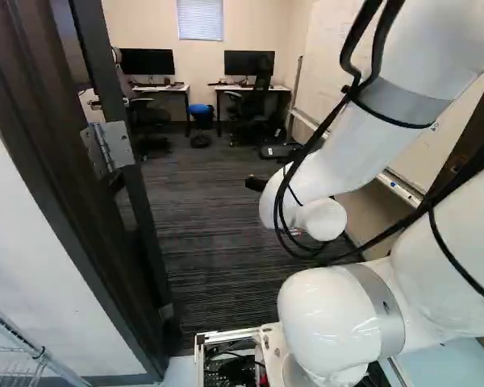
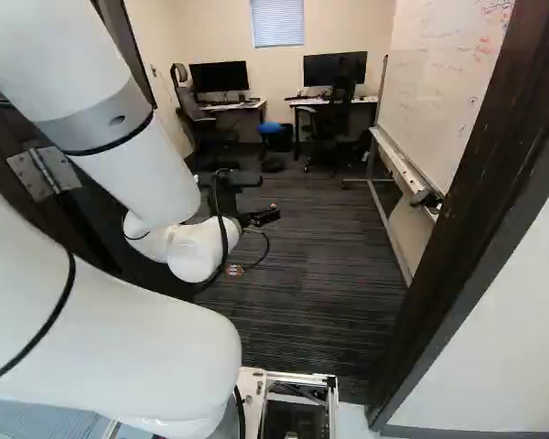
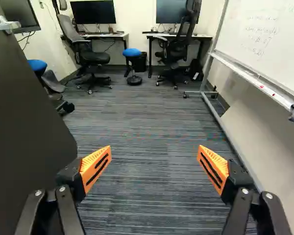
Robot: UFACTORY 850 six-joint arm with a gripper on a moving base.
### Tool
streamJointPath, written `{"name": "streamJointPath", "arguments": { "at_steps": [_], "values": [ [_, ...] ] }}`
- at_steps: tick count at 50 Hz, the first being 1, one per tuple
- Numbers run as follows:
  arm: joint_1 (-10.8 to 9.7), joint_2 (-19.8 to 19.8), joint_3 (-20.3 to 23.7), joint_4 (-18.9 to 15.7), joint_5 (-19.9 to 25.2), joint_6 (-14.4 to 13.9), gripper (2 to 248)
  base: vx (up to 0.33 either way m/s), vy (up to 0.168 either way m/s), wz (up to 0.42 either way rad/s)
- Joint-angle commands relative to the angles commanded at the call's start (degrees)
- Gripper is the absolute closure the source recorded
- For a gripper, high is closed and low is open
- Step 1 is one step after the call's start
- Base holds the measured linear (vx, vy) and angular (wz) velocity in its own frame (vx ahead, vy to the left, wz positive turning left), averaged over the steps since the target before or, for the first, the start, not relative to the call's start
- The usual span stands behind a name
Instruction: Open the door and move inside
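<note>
Okay, so looking at your arm (image 1: 339,165): it's folded up pretty tall. From the joint at the foot it swings out toward the right edge of the left base view, then the upper section comes back in on a long downward slant, with loose black cables (image 1: 286,181) looped round the wrist end. The right base view has that same slant running from the top left toward the middle, and your gripper (image 2: 263,218) sticks out past the white wrist, above the carpet (image 3: 147,122) and aimed into the room. In the wrist view your gripper (image 3: 154,152) has its fingers spread wide, orange pads (image 3: 95,166) well apart and only carpet showing between them, so you're not holding anything. As for the door (image 3: 24,122), it's standing open, a big dark panel alongside one finger, with its handle (image 3: 7,25) farther ahead. Can't tell you whether that finger is touching it. The hinge (image 1: 109,147) shows at the left of the left base view. On the gripper's other side you've got the whiteboard (image 3: 269,41) on its stand, with markers in the tray. Straight ahead, at the far wall, there are two desks (image 3: 105,36) with monitors (image 3: 93,12), a couple of black office chairs (image 3: 90,56) and a blue-topped stool (image 3: 132,52) between them.
</note>
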Motion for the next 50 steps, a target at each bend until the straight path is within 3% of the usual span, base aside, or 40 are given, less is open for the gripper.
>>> {"name": "streamJointPath", "arguments": {
  "at_steps": [50],
  "values": [
    [0.0,0.0,0.0,0.0,0.0,0.0,3,0.124,0.000,-0.007]
  ]
}}
